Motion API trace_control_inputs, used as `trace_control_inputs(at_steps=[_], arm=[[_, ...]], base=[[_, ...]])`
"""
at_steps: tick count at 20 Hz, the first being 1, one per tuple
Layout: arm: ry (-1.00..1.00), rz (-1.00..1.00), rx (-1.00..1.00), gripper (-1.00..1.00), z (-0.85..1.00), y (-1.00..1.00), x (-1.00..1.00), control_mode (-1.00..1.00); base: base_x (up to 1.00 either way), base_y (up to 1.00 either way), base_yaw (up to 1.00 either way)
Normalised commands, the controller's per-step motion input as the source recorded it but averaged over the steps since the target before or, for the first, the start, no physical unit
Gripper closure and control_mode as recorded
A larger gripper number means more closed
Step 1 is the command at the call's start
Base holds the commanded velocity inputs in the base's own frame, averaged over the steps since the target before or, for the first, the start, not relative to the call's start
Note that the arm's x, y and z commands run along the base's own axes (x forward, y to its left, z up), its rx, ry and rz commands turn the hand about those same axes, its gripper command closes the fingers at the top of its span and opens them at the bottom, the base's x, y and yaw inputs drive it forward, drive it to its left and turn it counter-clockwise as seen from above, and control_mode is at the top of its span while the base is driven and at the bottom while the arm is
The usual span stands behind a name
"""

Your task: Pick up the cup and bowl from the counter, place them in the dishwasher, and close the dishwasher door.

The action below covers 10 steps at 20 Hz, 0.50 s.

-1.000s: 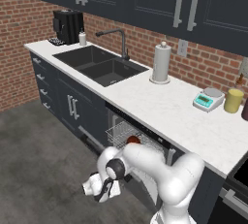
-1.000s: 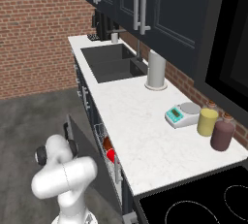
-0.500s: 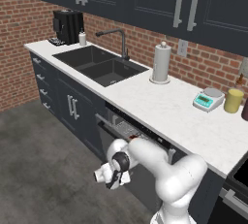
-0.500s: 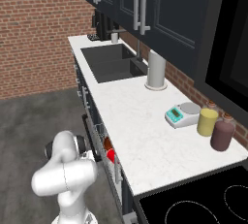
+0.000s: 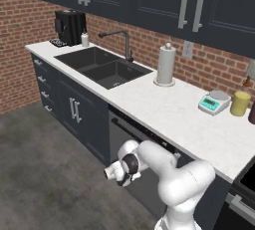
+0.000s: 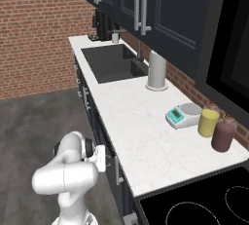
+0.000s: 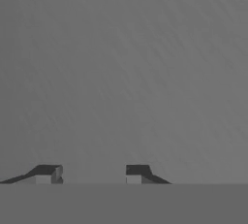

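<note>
The dishwasher door (image 5: pixel 117 142) stands upright under the white counter (image 5: pixel 164 109), about level with the navy cabinet fronts. Whether it is fully latched I cannot tell. My gripper (image 5: pixel 121 173) sits low against the door's front, and it also appears beside the cabinet face (image 6: pixel 102 158). In the hand view the grey door panel (image 7: pixel 126 72) lies close ahead. The gripper (image 7: pixel 92 174) is open, its fingertips (image 7: pixel 48 172) apart with nothing between them. The cup and the bowl are hidden from view.
On the counter are a double sink (image 5: pixel 102 67), a paper towel roll (image 5: pixel 166 64), a teal scale (image 5: pixel 214 102), a yellow jar (image 5: pixel 240 103) and a coffee machine (image 5: pixel 69 26). A black stovetop (image 6: pixel 204 204) lies at the right. Grey floor (image 5: pixel 45 174) spreads left of the arm.
The dishwasher door swung up from lying open, with the white rack showing, to upright. My hand rose with it and moved in toward the cabinets.
</note>
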Motion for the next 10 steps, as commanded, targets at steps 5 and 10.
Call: trace_control_inputs(at_steps=[5, 10], arm=[[0.21, 0.09, 0.0, -1.0, -0.22, -0.8, 0.99, -1.0], [0.18, 0.04, 0.0, -1.0, -0.23, -0.65, 0.57, -1.0]], base=[[0.0, 0.0, 0.0], [0.0, 0.0, 0.0]])
